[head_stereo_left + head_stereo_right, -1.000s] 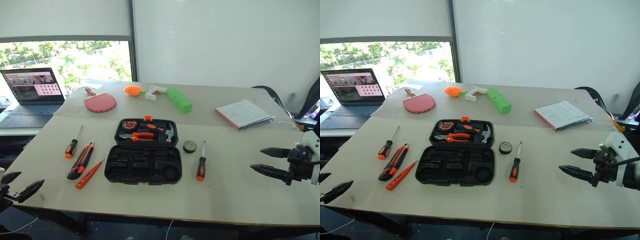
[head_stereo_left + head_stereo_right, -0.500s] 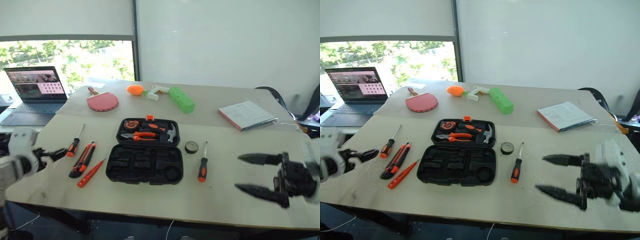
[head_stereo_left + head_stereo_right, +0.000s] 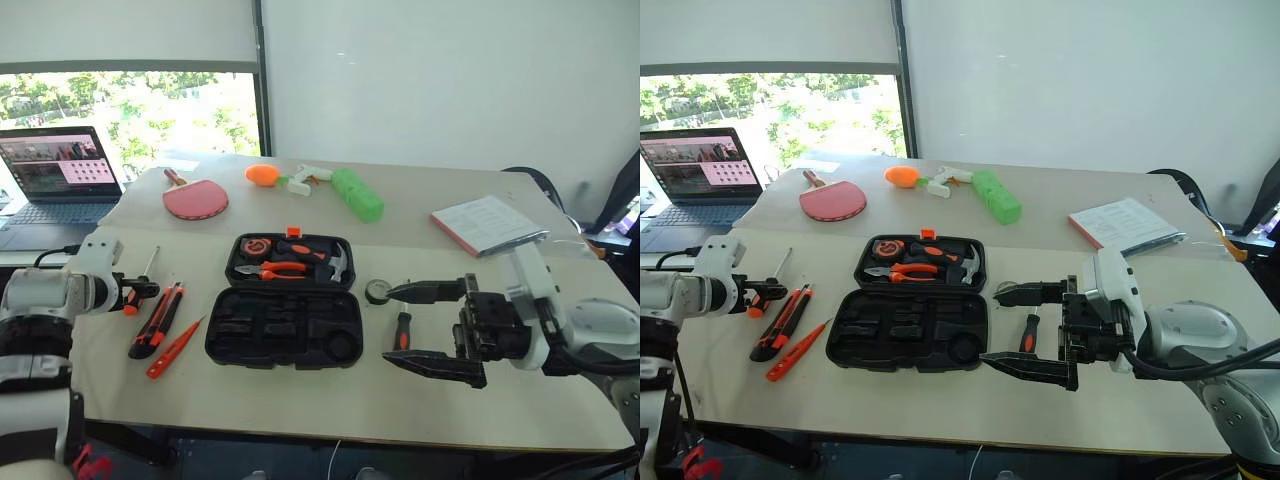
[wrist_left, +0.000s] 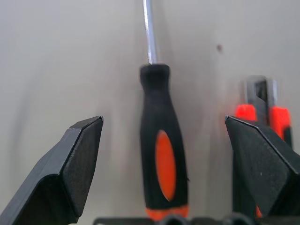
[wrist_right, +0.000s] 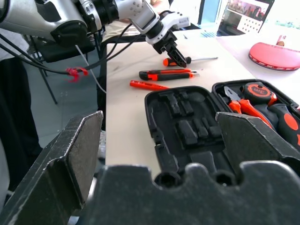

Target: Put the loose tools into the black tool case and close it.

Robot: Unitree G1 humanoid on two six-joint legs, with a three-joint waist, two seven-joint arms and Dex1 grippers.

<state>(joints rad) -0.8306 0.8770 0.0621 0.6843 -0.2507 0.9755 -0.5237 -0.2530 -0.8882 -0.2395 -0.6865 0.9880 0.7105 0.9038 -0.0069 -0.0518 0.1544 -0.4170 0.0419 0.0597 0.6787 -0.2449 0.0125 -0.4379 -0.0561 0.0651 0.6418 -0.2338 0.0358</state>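
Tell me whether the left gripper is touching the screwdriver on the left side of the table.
Apart. In the left wrist view the left gripper is open, and bare table shows between each of its fingers and the screwdriver handle lying between them.

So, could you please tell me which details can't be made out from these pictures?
- Left screwdriver: in the head views the left gripper covers its handle; whether they touch is unclear.
- Right screwdriver: the right gripper crosses in front of its handle.
- Tape roll: partly behind the upper right finger.
- Tool case: too small to tell which tools its empty slots fit.
- Booklet: print too small to read.
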